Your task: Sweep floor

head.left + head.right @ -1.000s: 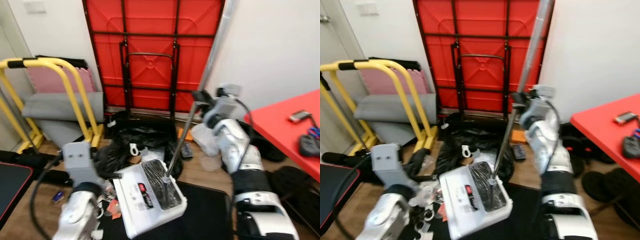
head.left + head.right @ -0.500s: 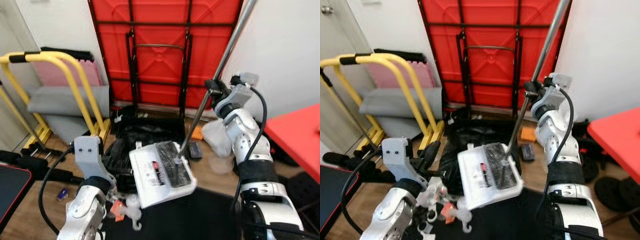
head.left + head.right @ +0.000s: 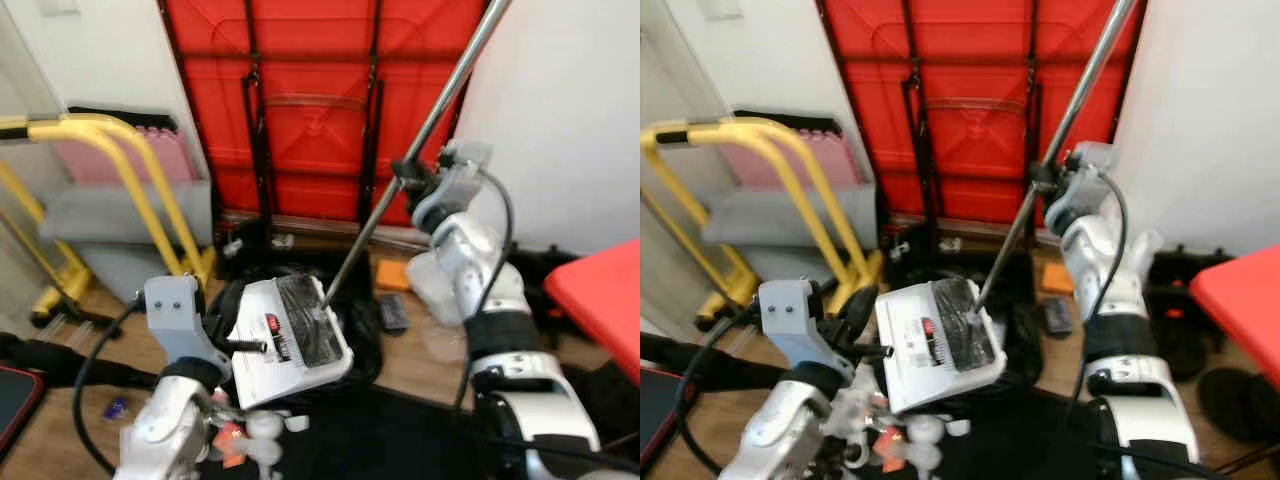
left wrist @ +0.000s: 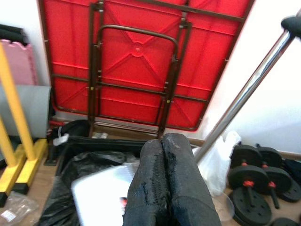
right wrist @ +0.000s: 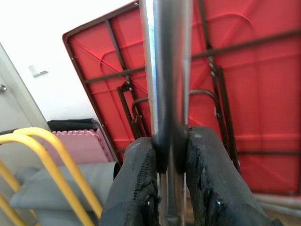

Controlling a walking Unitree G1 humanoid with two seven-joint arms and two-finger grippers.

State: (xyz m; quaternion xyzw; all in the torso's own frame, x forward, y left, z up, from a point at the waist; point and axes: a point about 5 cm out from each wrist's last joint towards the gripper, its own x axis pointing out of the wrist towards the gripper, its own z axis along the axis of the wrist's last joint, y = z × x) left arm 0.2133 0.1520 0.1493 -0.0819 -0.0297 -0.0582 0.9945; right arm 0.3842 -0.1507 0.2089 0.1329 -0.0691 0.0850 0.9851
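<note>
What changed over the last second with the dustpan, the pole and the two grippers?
The white dustpan, already up off the floor, moved away and now hangs tilted above the black bag. The metal pole leans further toward the robot's right. The right gripper stayed clamped on the pole; the left gripper stayed shut.

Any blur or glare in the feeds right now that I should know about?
Both eye views are softly motion-blurred, worst on the yellow frame; the right wrist view has the steel pole close, soft and glinting; the left wrist view is sharp and evenly lit.
</note>
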